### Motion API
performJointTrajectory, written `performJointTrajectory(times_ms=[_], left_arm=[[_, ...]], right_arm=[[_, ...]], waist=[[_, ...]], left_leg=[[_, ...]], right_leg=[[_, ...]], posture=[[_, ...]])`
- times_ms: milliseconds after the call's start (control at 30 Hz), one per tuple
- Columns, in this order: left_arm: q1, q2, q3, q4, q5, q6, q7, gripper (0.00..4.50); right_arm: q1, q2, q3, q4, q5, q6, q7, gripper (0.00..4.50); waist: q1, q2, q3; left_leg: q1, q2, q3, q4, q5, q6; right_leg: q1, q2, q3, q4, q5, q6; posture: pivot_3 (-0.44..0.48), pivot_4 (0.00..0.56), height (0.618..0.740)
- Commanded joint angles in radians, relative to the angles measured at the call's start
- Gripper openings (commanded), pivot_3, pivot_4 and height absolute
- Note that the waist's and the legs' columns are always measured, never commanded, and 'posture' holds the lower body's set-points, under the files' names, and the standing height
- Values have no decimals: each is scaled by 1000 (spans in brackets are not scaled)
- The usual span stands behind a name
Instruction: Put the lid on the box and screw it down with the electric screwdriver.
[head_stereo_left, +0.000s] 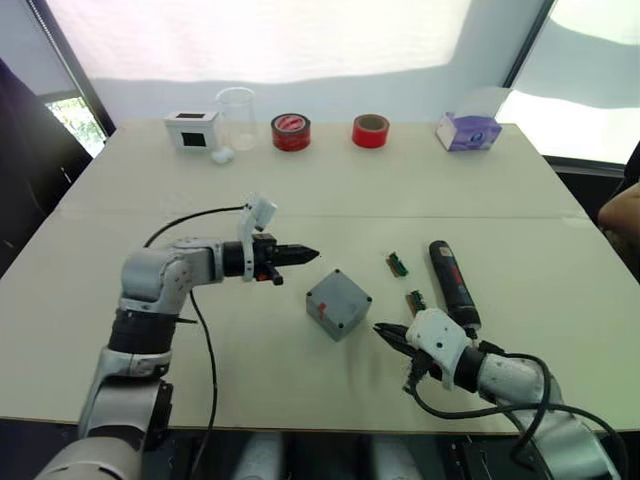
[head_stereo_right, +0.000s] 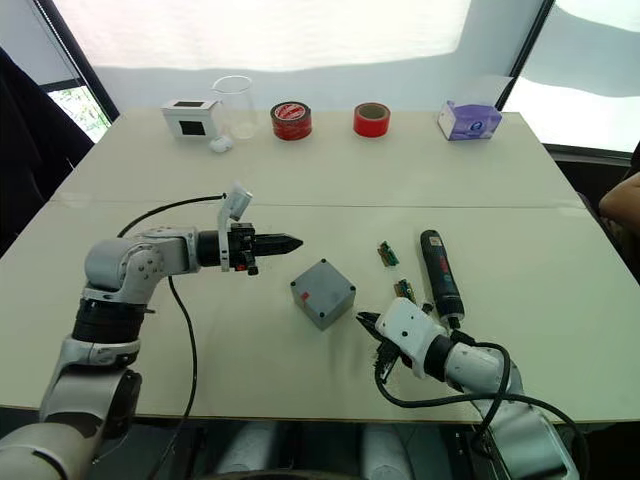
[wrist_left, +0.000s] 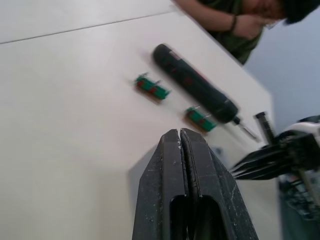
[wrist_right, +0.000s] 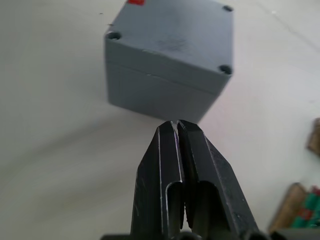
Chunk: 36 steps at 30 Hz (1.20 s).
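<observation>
The grey box (head_stereo_left: 338, 303) stands mid-table with a red mark on one side. In the right wrist view the lid (wrist_right: 170, 30) lies flush on the box (wrist_right: 155, 92), with a seam below it and screw holes at its corners. The black electric screwdriver (head_stereo_left: 453, 285) lies flat on the table to the right of the box. My left gripper (head_stereo_left: 310, 254) is shut and empty, hovering left of and above the box. My right gripper (head_stereo_left: 380, 330) is shut and empty, its tip (wrist_right: 176, 122) just short of the box's near right side.
Two small green circuit strips (head_stereo_left: 398, 264) (head_stereo_left: 415, 300) lie between box and screwdriver. Along the far edge stand a white box with a dark window (head_stereo_left: 192, 129), a clear beaker (head_stereo_left: 236, 118), two red tape rolls (head_stereo_left: 291, 131) (head_stereo_left: 371, 130) and a purple tissue box (head_stereo_left: 468, 131). A person (head_stereo_left: 625, 215) sits at the right.
</observation>
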Motion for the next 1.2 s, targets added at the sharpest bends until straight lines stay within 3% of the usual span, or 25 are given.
performJointTrajectory(times_ms=[33,133,367,733,1200], left_arm=[[-6,32,-95,37,118,-137,-1,0],[7,46,-180,42,197,-225,-15,0],[33,2,-253,21,237,-278,-38,0],[100,43,-289,-149,184,-175,-144,0],[138,32,-287,-226,181,-115,-125,0]], right_arm=[[-60,4,14,-48,64,85,4,67],[-108,0,42,-46,87,163,-2,67],[-196,-28,99,5,65,238,-28,67],[-281,-37,99,80,37,226,-86,67],[-292,-51,108,109,37,194,-79,67]], waist=[[2,0,1],[3,0,2],[1,0,2],[-1,1,3],[0,1,3]], left_leg=[[0,0,0,0,0,0],[-1,0,0,0,0,0],[-3,-1,0,-1,0,0],[-3,0,0,-2,0,0],[-3,-1,0,-1,0,0]], right_leg=[[0,0,0,0,0,0],[0,-1,0,-1,0,0],[-2,-2,0,-2,-1,-3],[-3,-2,0,-1,0,-1],[-2,-2,0,-1,0,0]], posture=[[0,150,740],[0,150,740],[0,150,740],[0,150,740],[0,150,740]])
